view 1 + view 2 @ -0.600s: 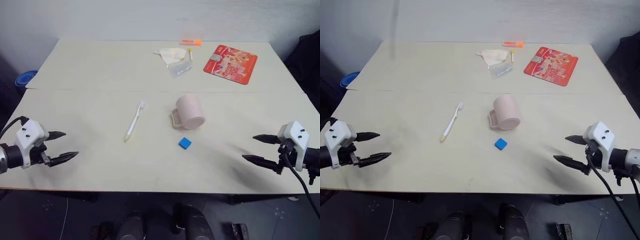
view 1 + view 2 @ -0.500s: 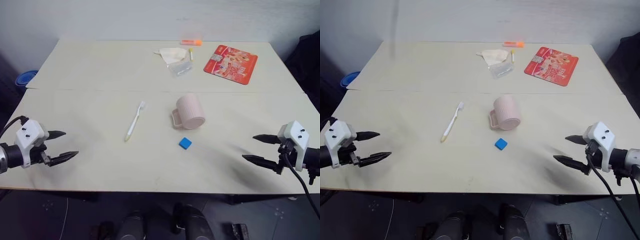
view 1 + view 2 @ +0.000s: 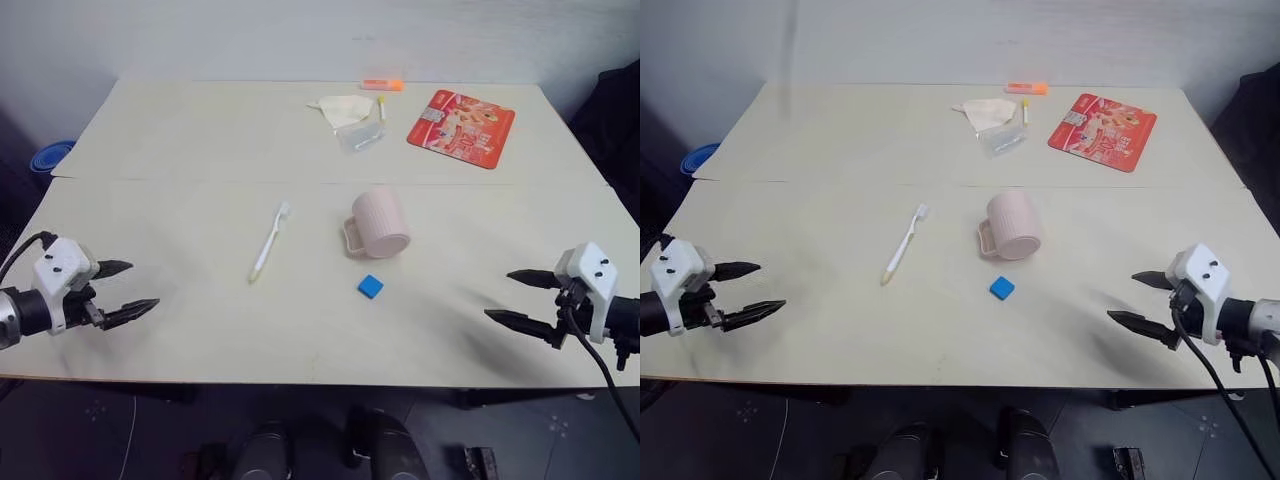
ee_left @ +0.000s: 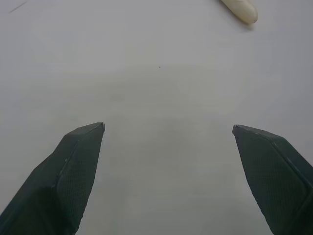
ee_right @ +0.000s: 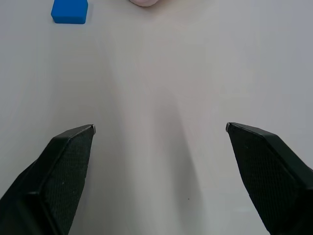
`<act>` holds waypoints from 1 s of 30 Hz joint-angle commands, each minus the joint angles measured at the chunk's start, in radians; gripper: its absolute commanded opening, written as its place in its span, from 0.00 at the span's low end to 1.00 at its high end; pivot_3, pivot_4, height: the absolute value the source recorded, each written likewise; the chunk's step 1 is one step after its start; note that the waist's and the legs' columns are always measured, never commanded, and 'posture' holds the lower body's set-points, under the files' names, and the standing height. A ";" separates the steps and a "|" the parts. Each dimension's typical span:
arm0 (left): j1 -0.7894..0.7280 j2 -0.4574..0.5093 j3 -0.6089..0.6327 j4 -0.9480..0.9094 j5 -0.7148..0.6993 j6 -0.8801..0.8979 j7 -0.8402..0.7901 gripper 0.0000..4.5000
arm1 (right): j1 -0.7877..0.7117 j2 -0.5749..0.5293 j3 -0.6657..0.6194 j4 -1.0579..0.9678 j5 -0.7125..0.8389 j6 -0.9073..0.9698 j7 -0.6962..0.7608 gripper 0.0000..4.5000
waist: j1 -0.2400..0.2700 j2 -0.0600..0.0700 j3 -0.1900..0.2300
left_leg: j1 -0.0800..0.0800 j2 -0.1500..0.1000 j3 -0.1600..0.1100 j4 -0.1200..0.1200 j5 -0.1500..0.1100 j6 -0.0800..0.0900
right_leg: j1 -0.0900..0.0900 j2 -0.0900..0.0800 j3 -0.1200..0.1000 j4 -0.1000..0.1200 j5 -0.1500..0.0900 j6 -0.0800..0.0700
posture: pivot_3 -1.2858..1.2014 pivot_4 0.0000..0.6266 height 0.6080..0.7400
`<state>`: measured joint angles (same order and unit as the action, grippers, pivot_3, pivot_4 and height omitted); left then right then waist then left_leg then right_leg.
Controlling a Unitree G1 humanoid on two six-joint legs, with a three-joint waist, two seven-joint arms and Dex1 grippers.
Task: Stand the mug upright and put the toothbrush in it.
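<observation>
- The mug (image 3: 379, 222) lay on its side near the middle of the pale table (image 3: 200, 150), its base pointing toward the near edge and its loop handle on the left side, low against the tabletop.
- The toothbrush (image 3: 270, 240) lay flat on the table to the left of the mug and apart from it, its bristle head at the far end and its yellowish handle end nearer the robot.
- A small blue block (image 3: 370, 286) sat just on the near side of the mug, not touching it.
- The left gripper (image 3: 131, 290) hovered over the near left corner of the table with its two black fingers spread wide and nothing between them; it was well apart from the toothbrush, whose handle tip showed at the edge of the left wrist view.
- The right gripper (image 3: 523, 297) hovered over the near right part of the table, its fingers likewise spread wide and holding nothing, well apart from the mug.
- At the far side of the table lay a red printed packet (image 3: 460, 114) on the right, a crumpled pale tissue (image 3: 342, 108), a clear plastic wrapper (image 3: 359, 138) and a short yellow-capped tube (image 3: 381, 107) close together, and an orange item (image 3: 381, 85) at the far edge.
- A blue object (image 3: 46, 157) showed beyond the table's left edge.
</observation>
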<state>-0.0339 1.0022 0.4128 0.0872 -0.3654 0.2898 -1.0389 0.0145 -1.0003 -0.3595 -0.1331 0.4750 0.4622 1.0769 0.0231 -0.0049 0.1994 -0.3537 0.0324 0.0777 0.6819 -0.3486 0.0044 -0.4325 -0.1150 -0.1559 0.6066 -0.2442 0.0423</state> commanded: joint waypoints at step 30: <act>-0.304 -0.008 -0.274 -0.573 -0.322 0.360 -0.083 0.99 | -0.302 0.564 0.567 -0.216 -0.204 0.312 -0.670 1.00 | -0.003 -0.002 0.000 | -0.004 -0.001 0.007 0.001 0.005 -0.007 | -0.010 0.008 0.010 0.007 0.000 0.000 | 0.52 0.24 1.00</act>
<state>-0.3232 0.9903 0.1358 -0.4671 -0.6810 0.6538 -1.1166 -0.2920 -0.4397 0.1966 -0.3620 0.2939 0.7750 0.4203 0.0205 -0.0066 0.1989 -0.3570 0.0311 0.0858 0.6828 -0.3435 -0.0025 -0.4429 -0.1062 -0.1449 0.6130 -0.2441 0.0423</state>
